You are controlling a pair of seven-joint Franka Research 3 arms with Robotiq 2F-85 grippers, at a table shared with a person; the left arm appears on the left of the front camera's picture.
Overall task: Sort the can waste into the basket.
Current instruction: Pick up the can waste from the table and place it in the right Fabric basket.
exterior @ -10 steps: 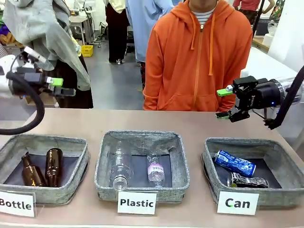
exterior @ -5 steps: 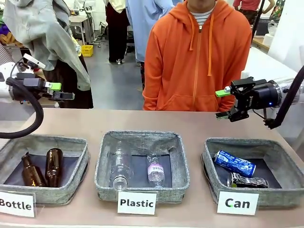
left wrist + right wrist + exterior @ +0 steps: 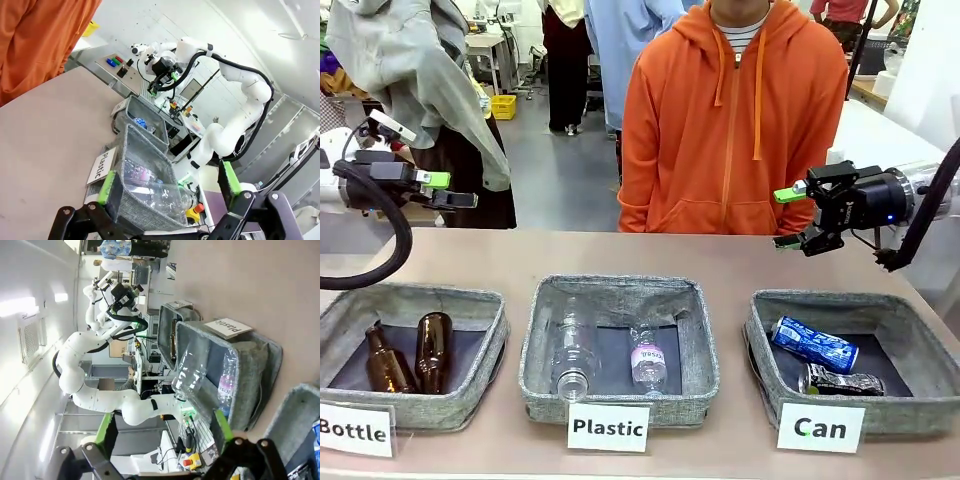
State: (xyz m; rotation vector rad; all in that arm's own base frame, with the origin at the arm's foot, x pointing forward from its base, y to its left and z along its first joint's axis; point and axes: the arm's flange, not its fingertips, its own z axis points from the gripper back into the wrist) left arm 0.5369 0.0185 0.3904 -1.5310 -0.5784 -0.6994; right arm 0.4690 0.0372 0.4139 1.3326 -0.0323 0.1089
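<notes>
The bright blue can (image 3: 813,343) and the dark black-and-silver can (image 3: 841,380) lie inside the grey "Can" basket (image 3: 764,345) at the front right. A sliver of the blue can (image 3: 316,430) shows in the right wrist view. My right gripper (image 3: 790,218) hovers open above the table behind that basket, with nothing between its fingers (image 3: 223,428). My left gripper (image 3: 450,190) hangs open and empty high at the far left, above the "Bottle" bin; its green pads (image 3: 106,187) stand wide apart in the left wrist view.
The "Plastic" bin (image 3: 619,400) in the middle holds two clear bottles (image 3: 647,356). The "Bottle" bin (image 3: 470,385) at left holds two brown glass bottles (image 3: 432,350). A person in an orange hoodie (image 3: 735,120) stands at the far edge.
The left gripper shifted slightly down a second ago, then held still. The right gripper barely moved. The cans have not moved.
</notes>
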